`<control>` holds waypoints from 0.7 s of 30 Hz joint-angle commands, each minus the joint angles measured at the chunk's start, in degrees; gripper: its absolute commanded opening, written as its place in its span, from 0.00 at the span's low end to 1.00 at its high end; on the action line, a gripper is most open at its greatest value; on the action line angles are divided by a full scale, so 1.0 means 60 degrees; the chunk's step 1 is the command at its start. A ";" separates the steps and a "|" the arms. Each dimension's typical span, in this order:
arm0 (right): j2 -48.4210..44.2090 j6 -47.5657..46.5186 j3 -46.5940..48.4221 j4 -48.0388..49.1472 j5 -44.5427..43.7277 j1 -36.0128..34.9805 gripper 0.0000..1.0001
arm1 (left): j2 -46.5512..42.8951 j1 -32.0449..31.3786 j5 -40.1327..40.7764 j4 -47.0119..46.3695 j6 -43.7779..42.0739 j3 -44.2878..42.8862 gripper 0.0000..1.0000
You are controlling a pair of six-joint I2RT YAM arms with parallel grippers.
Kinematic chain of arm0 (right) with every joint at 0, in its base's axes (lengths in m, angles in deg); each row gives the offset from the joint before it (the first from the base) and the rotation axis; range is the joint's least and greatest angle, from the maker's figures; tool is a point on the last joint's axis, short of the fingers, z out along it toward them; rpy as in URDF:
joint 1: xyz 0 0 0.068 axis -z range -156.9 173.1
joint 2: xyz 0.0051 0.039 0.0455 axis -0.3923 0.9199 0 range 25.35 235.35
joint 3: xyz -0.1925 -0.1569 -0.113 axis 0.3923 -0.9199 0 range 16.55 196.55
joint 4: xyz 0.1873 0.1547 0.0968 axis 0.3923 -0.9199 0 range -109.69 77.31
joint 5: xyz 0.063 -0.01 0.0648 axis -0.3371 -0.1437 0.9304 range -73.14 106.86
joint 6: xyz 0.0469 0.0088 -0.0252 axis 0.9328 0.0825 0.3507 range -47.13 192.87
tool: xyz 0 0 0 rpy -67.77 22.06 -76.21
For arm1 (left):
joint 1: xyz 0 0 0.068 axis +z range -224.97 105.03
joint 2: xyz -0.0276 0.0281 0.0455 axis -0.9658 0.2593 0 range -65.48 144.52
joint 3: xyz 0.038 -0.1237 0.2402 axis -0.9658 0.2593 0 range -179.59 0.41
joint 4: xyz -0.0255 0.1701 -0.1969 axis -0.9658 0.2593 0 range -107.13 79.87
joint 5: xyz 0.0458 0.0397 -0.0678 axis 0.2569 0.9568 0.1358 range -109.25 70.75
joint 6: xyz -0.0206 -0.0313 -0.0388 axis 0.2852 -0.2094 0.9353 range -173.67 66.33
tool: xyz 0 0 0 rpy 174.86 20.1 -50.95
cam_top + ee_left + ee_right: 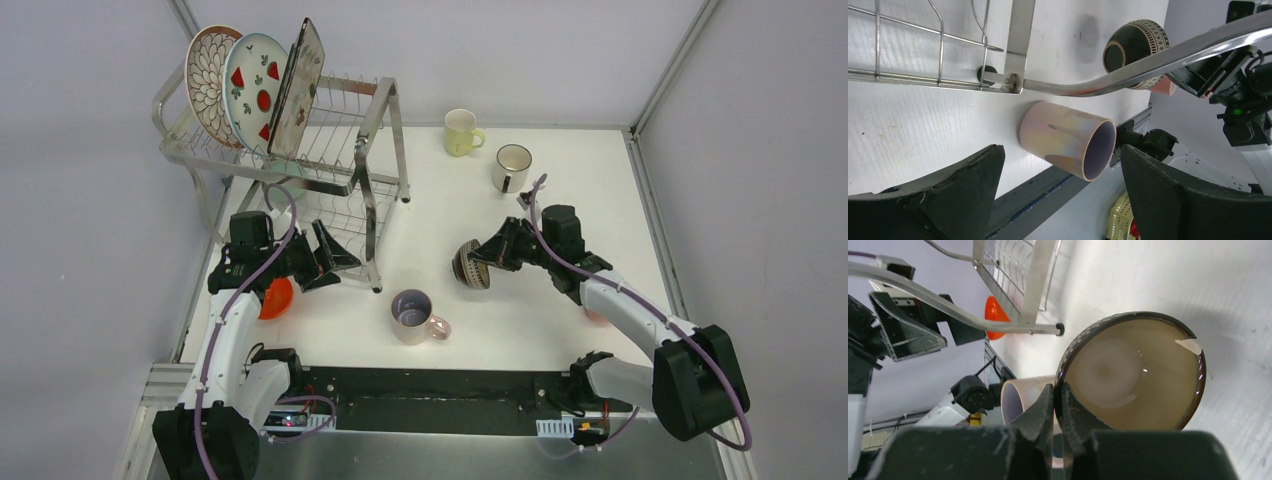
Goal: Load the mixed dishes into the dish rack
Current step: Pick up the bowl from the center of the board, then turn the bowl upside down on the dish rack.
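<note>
- Grip first: my right gripper (1058,405) is pressed together on the rim of the brown bowl (1133,370) — one finger inside, one outside, with the bowl tipped on edge just ahead of the fingertips.
- My left gripper (330,262) is spread wide and holds nothing; the lilac mug (1068,140) stands ahead of its fingers.
- Step in hand, as I judge it: moving the bowl to the dish rack (368,190), which stands beyond the bowl.
- The next move calls for a clean path to the lower tier (my left arm crowds it) — seat the bowl, then release.

White table (540,325), plain grey walls (80,200), metal corner posts (674,62), even light.
</note>
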 commanded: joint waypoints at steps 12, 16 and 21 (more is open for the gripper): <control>0.2628 0.1790 0.2666 0.4409 -0.2039 -0.1420 0.00 | -0.0347 0.0050 0.2405 -0.0356 0.1535 0.0261 0.98; 0.3522 0.2142 0.3335 0.5442 -0.2560 -0.1845 0.00 | -0.0157 0.0050 0.2561 -0.0375 0.1907 0.0106 0.99; 0.4689 0.2772 0.4192 0.6825 -0.2916 -0.2362 0.00 | 0.0186 0.0107 0.2772 -0.0342 0.2208 -0.0276 0.99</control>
